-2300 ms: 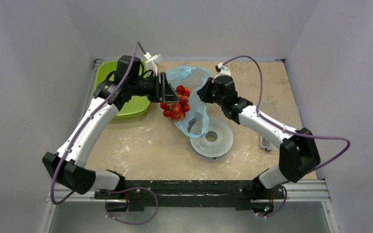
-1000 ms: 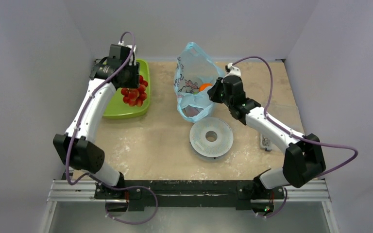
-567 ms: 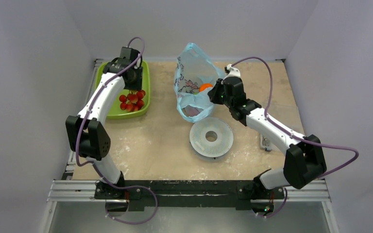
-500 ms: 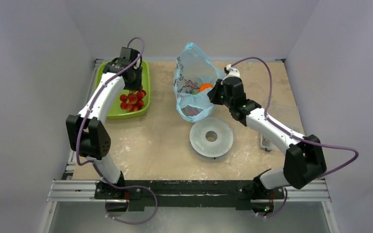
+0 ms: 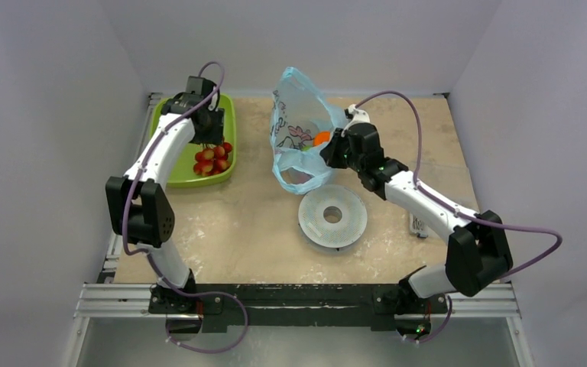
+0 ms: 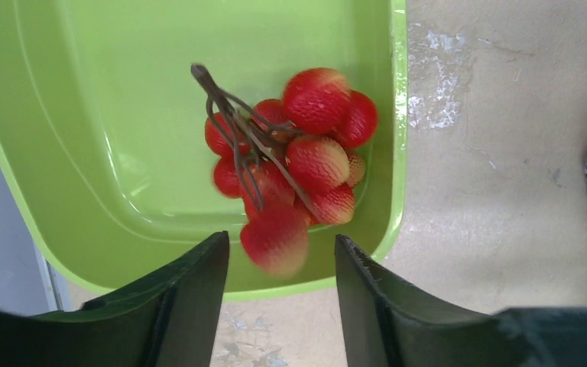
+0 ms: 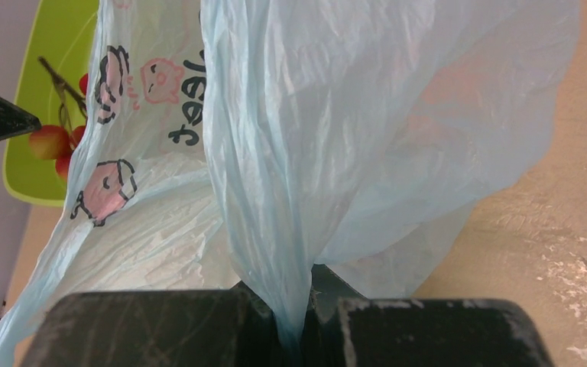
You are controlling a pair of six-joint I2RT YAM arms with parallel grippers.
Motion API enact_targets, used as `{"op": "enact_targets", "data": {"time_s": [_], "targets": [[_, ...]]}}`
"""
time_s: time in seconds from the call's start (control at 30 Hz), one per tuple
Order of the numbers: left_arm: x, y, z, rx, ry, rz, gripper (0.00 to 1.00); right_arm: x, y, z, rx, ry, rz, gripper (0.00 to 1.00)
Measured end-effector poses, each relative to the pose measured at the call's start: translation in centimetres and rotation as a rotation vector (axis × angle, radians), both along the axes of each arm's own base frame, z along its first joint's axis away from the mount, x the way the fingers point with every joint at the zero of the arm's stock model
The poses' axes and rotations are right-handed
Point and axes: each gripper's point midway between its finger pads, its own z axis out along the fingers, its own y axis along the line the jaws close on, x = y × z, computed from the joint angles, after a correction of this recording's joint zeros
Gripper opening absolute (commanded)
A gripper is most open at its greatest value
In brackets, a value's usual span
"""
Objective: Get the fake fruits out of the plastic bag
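From above, the plastic bag (image 5: 296,130) stands tall in the middle of the far counter (image 5: 237,229), a loop handle sagging just beside a white disc (image 5: 332,216). The right claw (image 5: 332,150) holds its right edge, and an orange fruit (image 5: 321,139) shows inside. The red fruit cluster (image 5: 212,159) lies in the near right corner of the lime-green tray (image 5: 170,177), at the far left. In the left wrist view, the left claw (image 6: 281,246) is spread wide above the cluster and grips nothing. The cluster's long axis runs from the bare stem tip, pointing far and left, to the fruits near and right. In the right wrist view, the right claw is clamped tight on a gathered fold of the bag. The next reach is probably for the orange fruit. It should go best if the right claw holds the mouth high and taut while the left enters from above, clear of the thin film.
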Motion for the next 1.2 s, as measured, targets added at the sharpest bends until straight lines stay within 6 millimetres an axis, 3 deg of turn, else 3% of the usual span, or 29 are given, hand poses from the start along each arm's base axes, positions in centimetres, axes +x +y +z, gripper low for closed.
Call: {"op": "enact_targets", "data": {"time_s": [0.07, 0.2, 0.3, 0.43, 0.6, 0.77, 0.9, 1.0, 1.2], "targets": [[-0.1, -0.1, 0.0, -0.003, -0.005, -0.008, 0.73, -0.3, 0.5, -0.2, -0.005, 0.003, 0.022, 0.00], [-0.9, -0.3, 0.3, -0.020, -0.011, -0.022, 0.73, -0.7, 1.2, -0.3, -0.015, -0.003, 0.052, 0.00], [-1.3, -0.7, 1.0, -0.045, -0.033, -0.038, 0.67, -1.1, 1.9, -0.3, -0.014, -0.007, 0.083, 0.00], [-1.7, -2.4, 2.5, -0.134, -0.097, -0.098, 0.64, -1.7, 3.0, -0.1, -0.010, -0.021, 0.136, 0.00], [-3.4, -6.4, 5.2, -0.274, -0.202, -0.247, 0.62, -3.0, 4.9, -0.2, -0.007, -0.033, 0.211, 0.00], [-6.5, -13.5, 7.7, -0.348, -0.312, -0.510, 0.60, -4.3, 6.7, -0.6, -0.010, -0.028, 0.280, 0.00], [-9.1, -18.7, 8.4, -0.418, -0.341, -0.684, 0.54, -4.9, 7.4, -0.7, -0.014, -0.029, 0.303, 0.00], [-9.0, -19.7, 8.0, -0.439, -0.334, -0.703, 0.48, -4.8, 7.1, -0.8, -0.027, -0.031, 0.280, 0.00], [-7.4, -20.6, 5.3, -0.501, -0.254, -0.588, 0.40, -4.9, 5.1, -1.0, -0.048, -0.034, 0.195, 0.00]]}}
